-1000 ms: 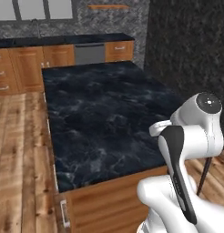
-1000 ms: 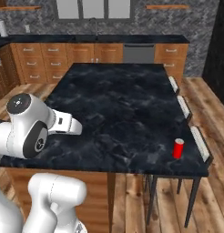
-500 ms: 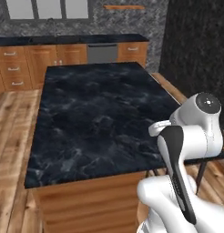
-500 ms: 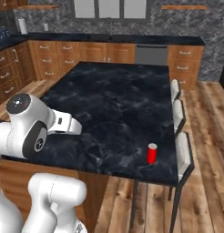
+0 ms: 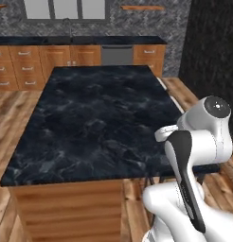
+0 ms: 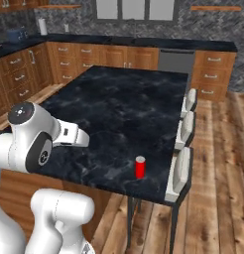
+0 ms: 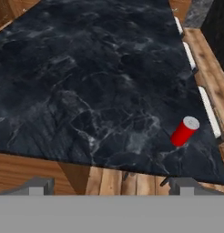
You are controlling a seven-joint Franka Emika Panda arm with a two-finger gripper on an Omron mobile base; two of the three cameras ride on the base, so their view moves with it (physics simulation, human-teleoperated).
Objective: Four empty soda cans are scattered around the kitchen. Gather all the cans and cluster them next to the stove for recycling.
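In the kitchen [image 6: 39, 69] of reddish wood cabinets and plank floor, we see a black marbled island counter [image 5: 99, 118] with three pale chairs [image 6: 183, 144] along its right side. One red soda can [image 6: 140, 167] stands upright near the counter's near right corner. Our gripper [image 7: 111, 186], jaws spread and empty, hangs short of the counter's edge, the can ahead and rightward.
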